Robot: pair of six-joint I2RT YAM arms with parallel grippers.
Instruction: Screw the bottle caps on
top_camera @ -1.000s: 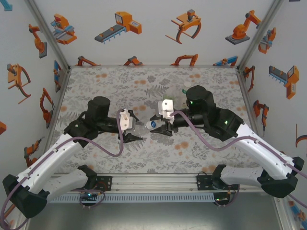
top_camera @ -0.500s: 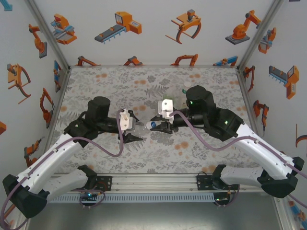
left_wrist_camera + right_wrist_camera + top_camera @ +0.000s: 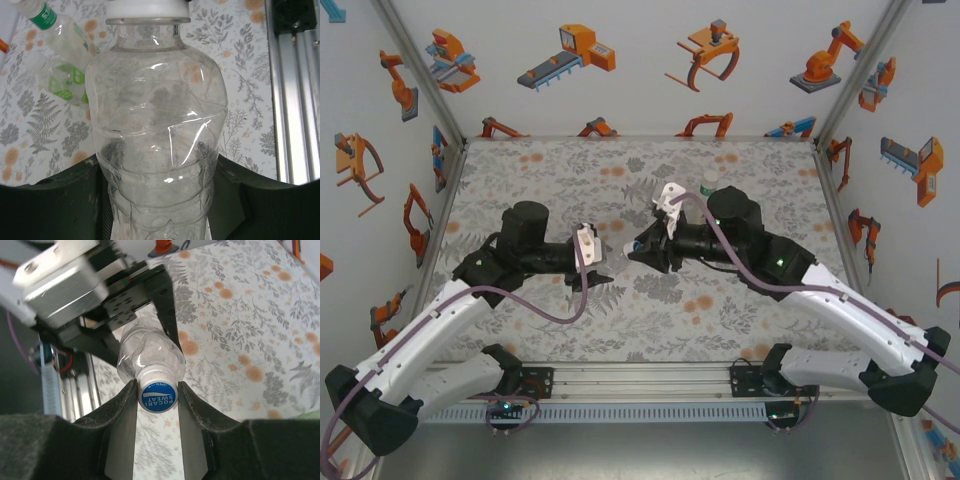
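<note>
Above tabletop centre: bottle [image 3: 145, 352] lying level, off the surface.
Left gripper [image 3: 604, 263]: clamped on bottle body.
Right gripper [image 3: 157, 388]: closed on blue cap [image 3: 158, 396] at bottle mouth.
Far right edge: other bottles [image 3: 65, 80].

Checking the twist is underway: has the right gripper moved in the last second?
Yes. In the top view the right gripper has shifted toward the far edge of the table, its wrist rolled.

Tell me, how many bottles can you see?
3. One clear plastic bottle is in the left claw; a green-banded clear bottle and a green-and-white-labelled clear bottle are on the flowery table beyond. Others may be hidden.
</note>
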